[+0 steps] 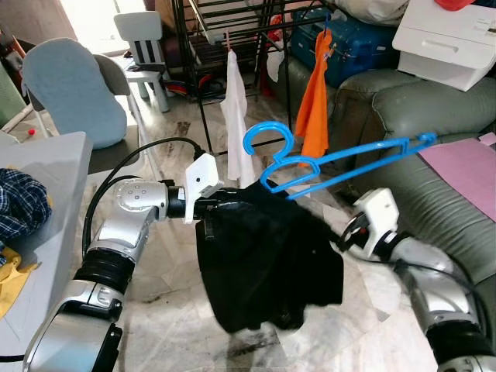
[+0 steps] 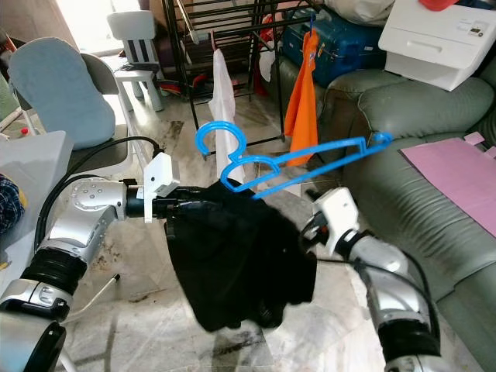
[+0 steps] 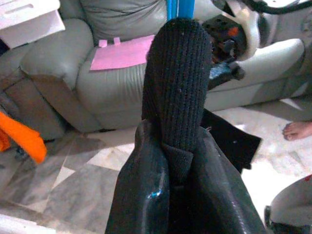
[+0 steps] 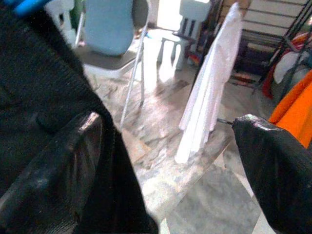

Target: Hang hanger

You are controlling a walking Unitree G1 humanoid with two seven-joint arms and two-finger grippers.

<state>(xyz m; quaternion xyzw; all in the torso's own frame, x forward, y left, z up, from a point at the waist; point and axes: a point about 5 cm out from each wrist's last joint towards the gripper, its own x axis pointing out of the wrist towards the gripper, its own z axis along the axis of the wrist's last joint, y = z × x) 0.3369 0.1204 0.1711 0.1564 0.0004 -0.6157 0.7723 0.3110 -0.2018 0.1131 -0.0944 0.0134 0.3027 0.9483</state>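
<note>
A blue plastic hanger (image 1: 341,159) hovers tilted in mid-air, hook (image 1: 267,139) to the left. A black knit garment (image 1: 263,263) droops from its lower end. My left gripper (image 1: 225,200) is shut on a fold of that garment (image 3: 178,73), and the blue hanger (image 3: 180,7) shows just past the fold. My right gripper (image 4: 168,126) is open at the garment's other side, below the hanger's long arm. Black cloth (image 4: 44,97) lies against one of its fingers (image 4: 58,165). In the eye views its fingers show at the cloth's edge.
A dark drying rack (image 1: 232,15) stands ahead with a white cloth (image 1: 236,116) and an orange cloth (image 1: 314,101) hanging. A green sofa (image 1: 434,101) with a pink sheet (image 1: 465,167) is at right; a grey table (image 1: 46,178) and chair (image 1: 74,89) at left. A person's foot (image 3: 297,130) rests on the marble floor.
</note>
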